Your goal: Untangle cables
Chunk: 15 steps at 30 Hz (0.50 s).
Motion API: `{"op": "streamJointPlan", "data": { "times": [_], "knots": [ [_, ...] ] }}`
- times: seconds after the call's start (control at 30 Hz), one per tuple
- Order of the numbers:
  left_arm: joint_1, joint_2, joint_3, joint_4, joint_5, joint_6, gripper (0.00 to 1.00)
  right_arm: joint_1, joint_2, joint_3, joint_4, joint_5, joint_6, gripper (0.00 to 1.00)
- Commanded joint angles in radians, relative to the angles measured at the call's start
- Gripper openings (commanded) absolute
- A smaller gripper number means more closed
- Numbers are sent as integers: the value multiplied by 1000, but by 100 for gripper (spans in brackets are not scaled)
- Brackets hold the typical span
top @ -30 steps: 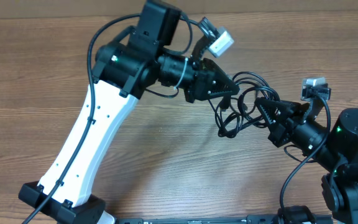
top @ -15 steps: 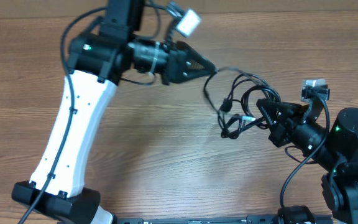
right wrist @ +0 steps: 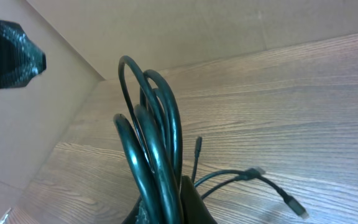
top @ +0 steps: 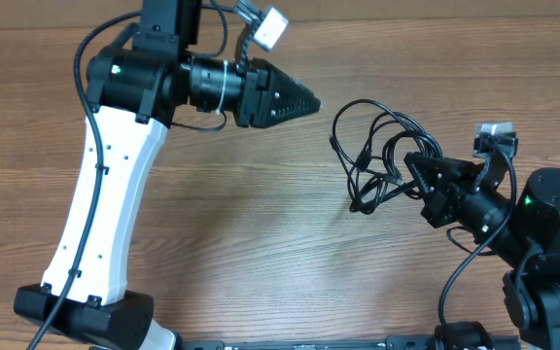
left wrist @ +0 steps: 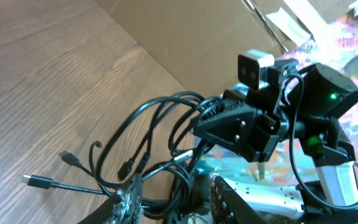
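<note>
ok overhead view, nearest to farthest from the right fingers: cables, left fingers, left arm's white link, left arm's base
1. cables, gripped in the right fingers
2. left fingers, upper middle
3. white link, left side
4. left arm's base, bottom left

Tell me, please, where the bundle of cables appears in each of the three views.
Overhead: cables right of centre, at the right gripper tips.
Left wrist: cables lower centre, plug ends spilling left.
Right wrist: cables centre, loops rising from the bottom edge.
Shared landmark: the right gripper clamping them.
</note>
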Motion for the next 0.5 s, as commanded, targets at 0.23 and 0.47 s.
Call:
{"op": "streamJointPlan", "data": {
  "times": [0.23, 0.47],
  "knots": [
    [-93, -9, 17, -102, -95, 154, 46, -3, -8, 13, 37, 6, 42, 4],
    [-154, -8, 17, -98, -363, 91, 52, -3, -8, 13, 98, -38, 107, 4]
  ]
}}
